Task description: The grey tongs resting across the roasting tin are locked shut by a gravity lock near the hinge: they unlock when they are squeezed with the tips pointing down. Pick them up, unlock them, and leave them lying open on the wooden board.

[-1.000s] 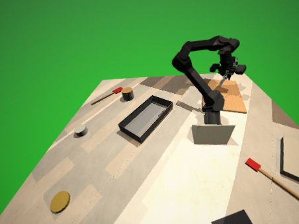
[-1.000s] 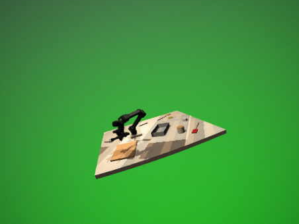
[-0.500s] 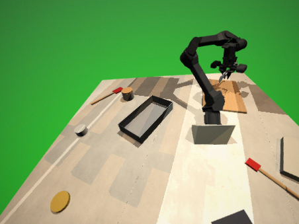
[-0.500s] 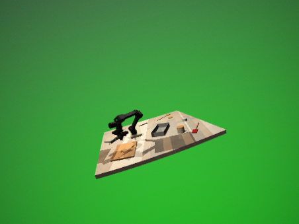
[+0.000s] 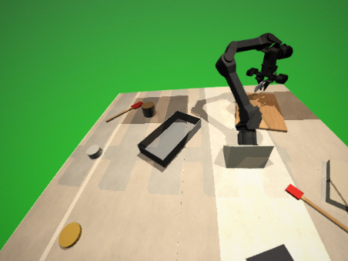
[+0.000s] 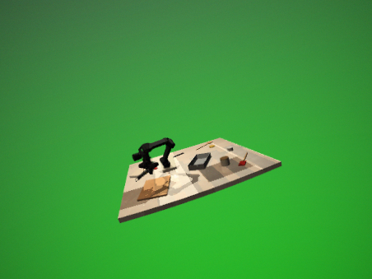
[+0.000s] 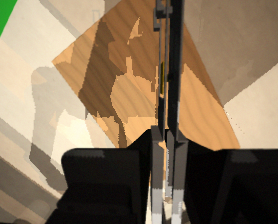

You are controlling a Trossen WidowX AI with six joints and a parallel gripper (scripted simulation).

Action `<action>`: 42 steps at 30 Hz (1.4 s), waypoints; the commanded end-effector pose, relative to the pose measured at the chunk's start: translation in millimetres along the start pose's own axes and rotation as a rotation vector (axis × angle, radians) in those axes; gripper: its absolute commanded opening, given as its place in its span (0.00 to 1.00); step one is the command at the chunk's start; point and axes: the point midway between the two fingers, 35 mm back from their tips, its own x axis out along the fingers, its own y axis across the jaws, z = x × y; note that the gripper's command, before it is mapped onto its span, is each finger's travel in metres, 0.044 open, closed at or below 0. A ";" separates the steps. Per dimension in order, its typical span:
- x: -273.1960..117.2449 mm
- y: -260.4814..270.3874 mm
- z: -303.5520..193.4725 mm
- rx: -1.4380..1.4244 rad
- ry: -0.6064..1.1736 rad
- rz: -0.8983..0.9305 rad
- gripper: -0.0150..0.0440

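Observation:
The gripper (image 5: 266, 81) (image 7: 169, 137) is shut on the grey tongs (image 5: 260, 86) (image 6: 141, 176) (image 7: 175, 75) and holds them in the air above the wooden board (image 5: 279, 125) (image 6: 152, 192) (image 7: 205, 115). In the wrist view the tongs' two long arms run nearly parallel and close together, from the bottom of the view up to the top. In the exterior view the tongs slant down to the left. I cannot tell whether the lock is released. The roasting tin (image 5: 152, 156) (image 6: 195, 167) stands apart on the table with nothing across it.
A grey block (image 5: 248, 157) stands by the arm's base. Red-headed tools (image 5: 294, 192) (image 5: 136, 105) lie right and back left. A brown cylinder (image 5: 148, 110), a pale cylinder (image 5: 94, 152) and a yellow disc (image 5: 70, 235) are on the left. A dark angled piece (image 5: 328, 180) is at the right edge.

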 end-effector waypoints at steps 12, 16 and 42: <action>14.0 -1.0 2.9 -0.011 0.003 -0.002 0.00; 20.3 -1.7 3.1 -0.011 0.006 -0.003 0.00; 61.9 -0.8 3.4 -0.010 0.009 -0.004 0.00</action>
